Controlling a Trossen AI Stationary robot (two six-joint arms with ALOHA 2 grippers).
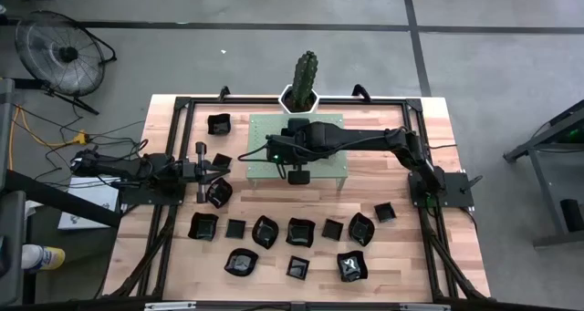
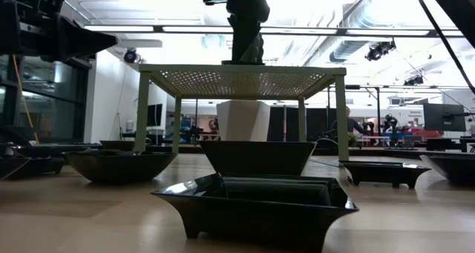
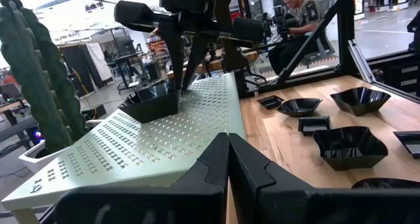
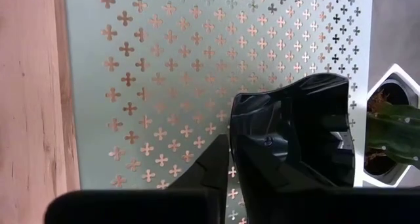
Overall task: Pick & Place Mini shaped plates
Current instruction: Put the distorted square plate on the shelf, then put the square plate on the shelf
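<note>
Nearest the front edge of the tabletop point(image 1: 429, 256), loose mini shaped plates point(image 1: 301, 231) lie in rows; at the left side the left tool point(image 1: 222, 170) hangs with its fingers pressed together, holding nothing; farther back the right tool point(image 4: 231, 161) pinches the rim of a black plate point(image 4: 295, 129) resting on the pale green perforated stand point(image 1: 324, 165); behind stands a cactus point(image 1: 304, 74).

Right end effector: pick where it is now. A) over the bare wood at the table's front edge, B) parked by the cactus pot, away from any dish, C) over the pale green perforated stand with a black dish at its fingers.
C: the right end effector is at a black dish that rests on the pale green perforated stand.
</note>
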